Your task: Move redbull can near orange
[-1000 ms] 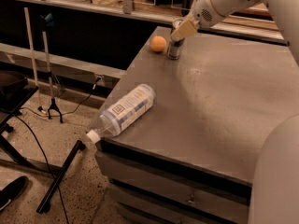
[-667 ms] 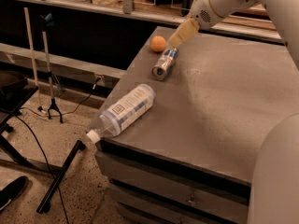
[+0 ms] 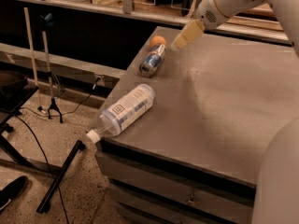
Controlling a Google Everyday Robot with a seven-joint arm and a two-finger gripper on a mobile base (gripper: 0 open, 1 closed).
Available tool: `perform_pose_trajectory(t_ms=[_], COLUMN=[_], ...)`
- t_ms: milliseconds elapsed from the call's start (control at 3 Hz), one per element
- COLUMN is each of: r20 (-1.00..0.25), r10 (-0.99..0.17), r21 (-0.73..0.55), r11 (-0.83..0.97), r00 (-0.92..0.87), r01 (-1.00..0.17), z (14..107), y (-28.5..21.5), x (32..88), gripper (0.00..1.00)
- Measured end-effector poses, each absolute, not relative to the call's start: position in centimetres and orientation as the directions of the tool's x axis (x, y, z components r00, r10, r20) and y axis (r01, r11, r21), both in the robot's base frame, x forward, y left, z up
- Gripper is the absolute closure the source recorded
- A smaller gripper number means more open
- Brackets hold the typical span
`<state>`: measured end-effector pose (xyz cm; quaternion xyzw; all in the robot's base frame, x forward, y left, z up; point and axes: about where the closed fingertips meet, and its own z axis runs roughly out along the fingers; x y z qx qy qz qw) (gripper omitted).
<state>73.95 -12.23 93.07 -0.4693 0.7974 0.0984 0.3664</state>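
The redbull can (image 3: 153,59) lies on its side near the left edge of the grey table (image 3: 224,101), its silver top facing the front. The orange (image 3: 158,41) sits right behind it, touching or almost touching the can's far end. My gripper (image 3: 185,35) hangs above the table just right of the orange and up from the can, holding nothing, its pale fingers wide apart.
A clear plastic bottle (image 3: 124,111) with a white cap lies on its side at the table's front left corner, its cap over the edge. A shelf with containers runs behind the table. Stand legs and cables lie on the floor at left.
The can was upright by my gripper beside the orange; it then tipped over and now lies on its side. My gripper has stayed in about the same place.
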Motion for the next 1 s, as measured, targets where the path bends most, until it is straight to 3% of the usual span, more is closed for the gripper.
perform_pose_trajectory(t_ms=[1000], r20=[-0.575], r10=[-0.737], r21=[-0.195], r11=[0.546], r00=[-0.356], r01=[-0.814], z=[92.3], y=[-16.2], x=[72.1], gripper=[0.0])
